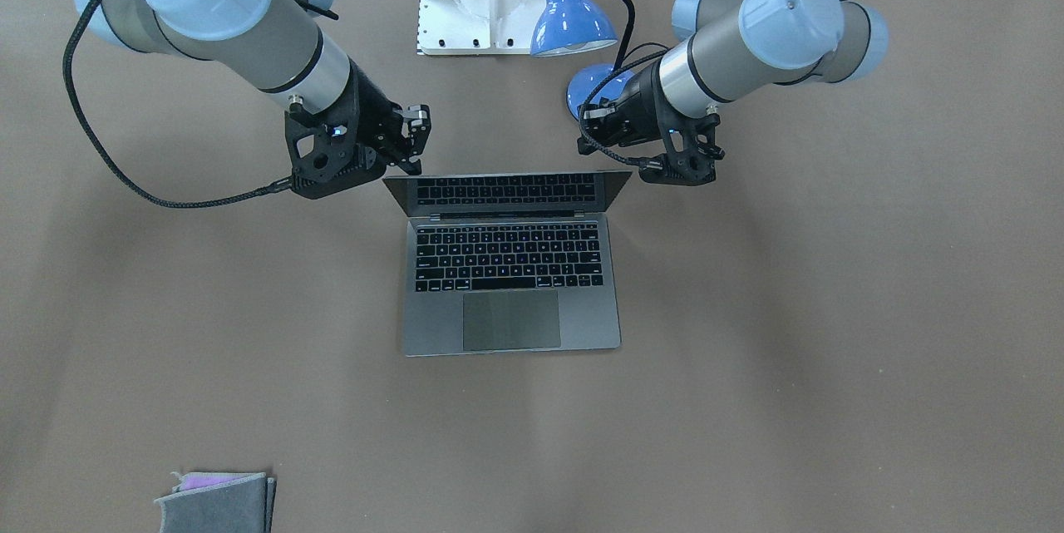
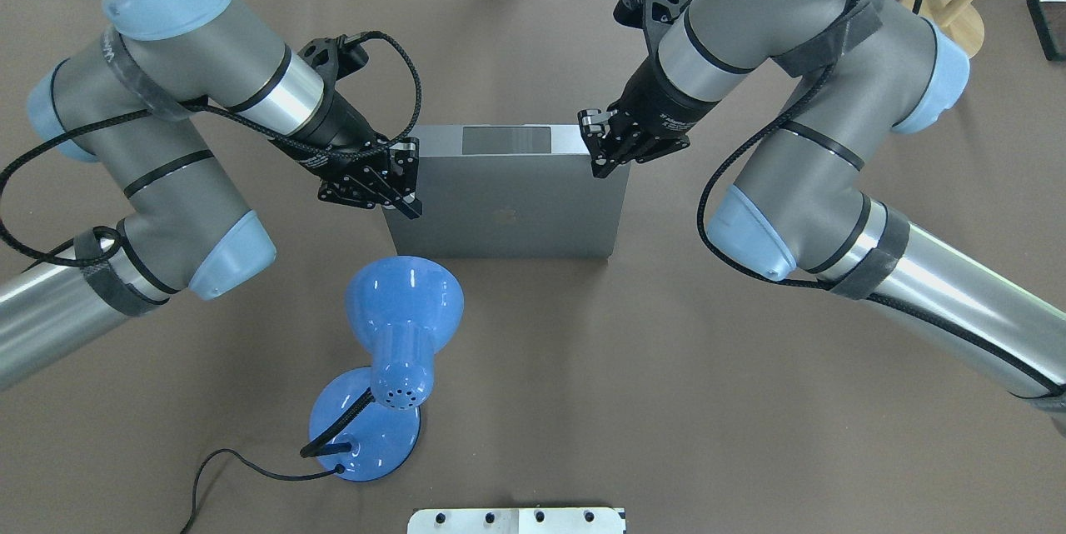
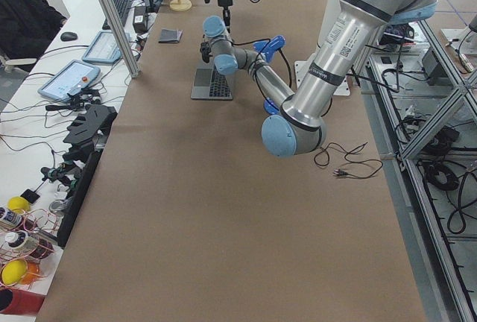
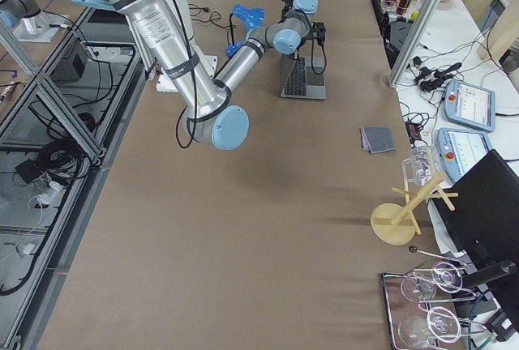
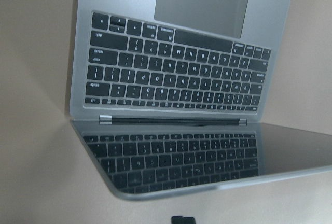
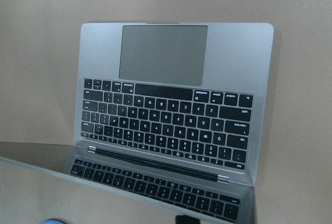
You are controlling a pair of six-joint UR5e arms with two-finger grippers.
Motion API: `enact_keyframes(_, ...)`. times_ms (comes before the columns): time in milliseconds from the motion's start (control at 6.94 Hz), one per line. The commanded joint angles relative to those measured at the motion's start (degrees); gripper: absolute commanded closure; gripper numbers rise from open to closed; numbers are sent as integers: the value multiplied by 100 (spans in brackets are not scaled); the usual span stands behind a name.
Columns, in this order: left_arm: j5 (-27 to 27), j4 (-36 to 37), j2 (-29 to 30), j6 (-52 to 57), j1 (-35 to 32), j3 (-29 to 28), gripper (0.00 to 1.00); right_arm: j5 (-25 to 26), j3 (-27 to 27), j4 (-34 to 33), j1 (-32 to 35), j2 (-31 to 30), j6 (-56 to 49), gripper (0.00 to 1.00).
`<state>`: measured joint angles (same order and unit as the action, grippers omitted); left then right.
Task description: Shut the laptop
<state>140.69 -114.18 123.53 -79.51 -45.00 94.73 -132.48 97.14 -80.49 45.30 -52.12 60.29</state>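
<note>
While half-open, laptop (image 1: 511, 267) adjoins both claws.

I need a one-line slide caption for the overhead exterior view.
Two grippers, left and right, flank the upper corners of an open laptop's lid, near a blue lamp.

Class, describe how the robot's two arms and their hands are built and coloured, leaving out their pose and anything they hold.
Both arms are grey tubes with polished silver sections, black rings and pale blue rounded joint caps. A braided black cable runs along each, held by dark straps. The left hand and right hand are black, angular two-finger units with small silver screws. Small printed labels sit near the wrists, too small to read.
</note>
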Motion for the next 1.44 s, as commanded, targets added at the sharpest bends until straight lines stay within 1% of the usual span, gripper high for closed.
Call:
enact_keyframes(0, -304, -16, 311, 225, -17, -576, 100, 12, -894, 749, 49, 211, 18, 100)
enact_keyframes(288, -332, -60, 408, 418, -26, -867, 100, 82, -1510, 886, 40, 578, 9, 100)
enact_keyframes(432, -541, -269, 548, 489, -26, -1208, 100, 117, -1905, 1095, 40, 781, 9, 100)
enact_keyframes(577, -682, -680, 689, 490, -26, -1699, 100, 196, -2222, 1375, 40, 852, 9, 100)
enact_keyframes(721, -779, -928, 812, 490, -17, -2052, 100, 231, -2425, 1578, 40, 862, 9, 100)
enact_keyframes(865, -1059, -974, 1013, 490, -9, -2334, 100, 275, -2523, 1624, 40, 879, 9, 100)
enact_keyframes(1009, -1088, -1044, 1111, 498, -8, -2528, 100, 337, -2672, 1633, 40, 958, -8, 100)
enact_keyframes(1153, -1297, -1314, 1129, 490, 26, -2756, 100, 415, -3065, 1868, 23, 1106, -9, 100)
enact_keyframes(1297, -1394, -1378, 1199, 490, 79, -2932, 100, 434, -3365, 2183, 14, 1134, -9, 100)
